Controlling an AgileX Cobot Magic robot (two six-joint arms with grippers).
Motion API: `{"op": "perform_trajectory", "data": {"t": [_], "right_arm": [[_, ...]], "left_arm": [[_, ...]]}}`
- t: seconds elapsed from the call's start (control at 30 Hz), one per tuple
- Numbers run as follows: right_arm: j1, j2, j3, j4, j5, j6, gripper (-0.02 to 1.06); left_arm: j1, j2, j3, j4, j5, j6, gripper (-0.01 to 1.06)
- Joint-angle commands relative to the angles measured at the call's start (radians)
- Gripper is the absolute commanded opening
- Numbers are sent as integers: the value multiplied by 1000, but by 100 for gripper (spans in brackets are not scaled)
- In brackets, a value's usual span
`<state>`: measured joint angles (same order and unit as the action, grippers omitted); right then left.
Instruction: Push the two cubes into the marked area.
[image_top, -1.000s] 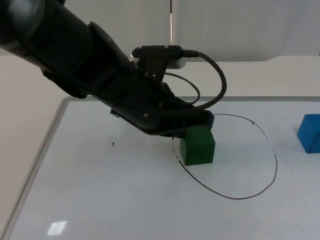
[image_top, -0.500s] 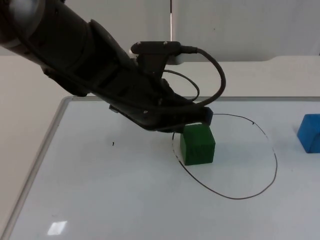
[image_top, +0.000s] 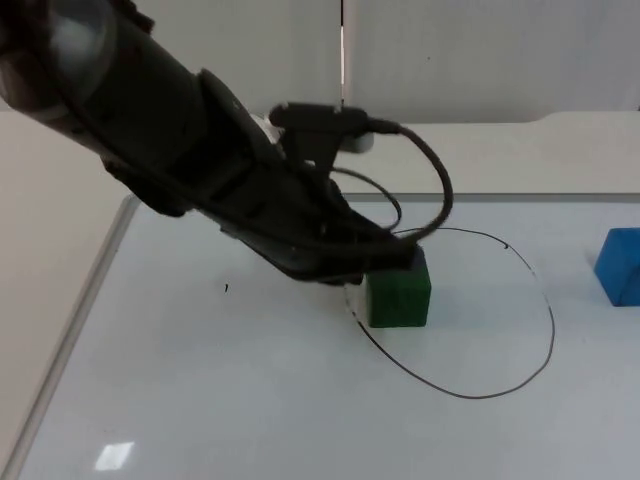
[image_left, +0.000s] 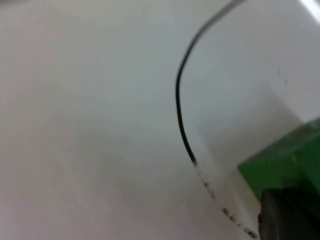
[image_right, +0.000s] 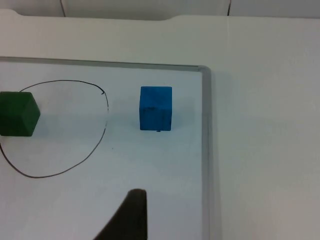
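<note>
the left gripper (image_top: 405, 262) sits low over the whiteboard (image_top: 200, 400), right at the back-left face of the green cube (image_top: 400, 293); its tip covers the cube's upper rear edge in the top view, so it looks to be touching, though the contact itself is hidden. i cannot tell whether its fingers are wide or narrow, since the arm's body hides them from above, and the left wrist view gives just one dark fingertip (image_left: 287, 215) pressed close against the green cube (image_left: 280, 162). the green cube stands just inside the drawn loop (image_top: 540, 290), hard against the loop's left side, with the line passing right by its lower left corner. in the left wrist view the loop's line (image_left: 181, 115) curves beside the cube. the blue cube (image_top: 620, 265) lies outside the loop, near the whiteboard's right edge, well apart from the left gripper. the right arm waits off to the side; its wrist view looks over the blue cube (image_right: 155, 108), the loop (image_right: 102, 127) and the green cube (image_right: 19, 113), with one dark fingertip (image_right: 131, 215) showing, and i cannot tell how the right gripper stands.
</note>
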<state>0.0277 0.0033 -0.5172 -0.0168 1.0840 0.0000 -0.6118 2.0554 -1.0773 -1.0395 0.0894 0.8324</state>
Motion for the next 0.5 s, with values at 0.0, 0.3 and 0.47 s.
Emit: {"op": "perform_trajectory", "data": {"t": [0.0,0.3,0.47], "right_arm": [[-5,-3,2,-6,-5,-12,105],[-5,-3,2,-6,-5,-12,105],[-5,-3,2,-6,-5,-12,105]], "left_arm": [[-16,7,-3,5,3,-2,0],[-30,7,-5,5,-12,-2,0],[-30,7,-5,13,-13,-2,0]]}}
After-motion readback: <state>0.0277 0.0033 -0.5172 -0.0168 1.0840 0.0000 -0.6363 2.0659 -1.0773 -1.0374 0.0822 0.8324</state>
